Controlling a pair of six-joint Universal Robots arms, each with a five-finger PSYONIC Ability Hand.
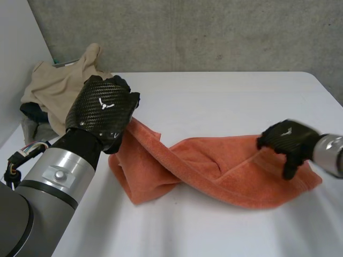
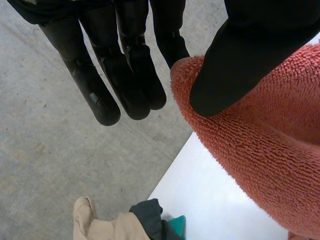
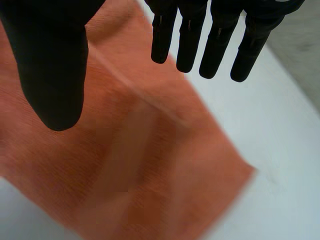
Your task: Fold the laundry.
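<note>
Grey and nearest, the left arm [image 1: 53, 176] reaches forward along the counter's [image 1: 225, 101] left side. Its left robot hand [image 1: 104, 110] pinches a raised fold at the left end of an orange towel [image 1: 214, 171]. The thumb presses on the fold, the nearest finger is at the fold's other side, and the other fingers are straight and clear of the cloth. From there the towel slopes down and lies rumpled across the middle of the counter toward its right edge. Over that right end hangs the right robot hand [image 1: 286, 139], fingers spread and relaxed, gripping nothing. At the far left corner a beige garment [image 1: 56, 88] is heaped over darker clothes [image 1: 32, 111].
</note>
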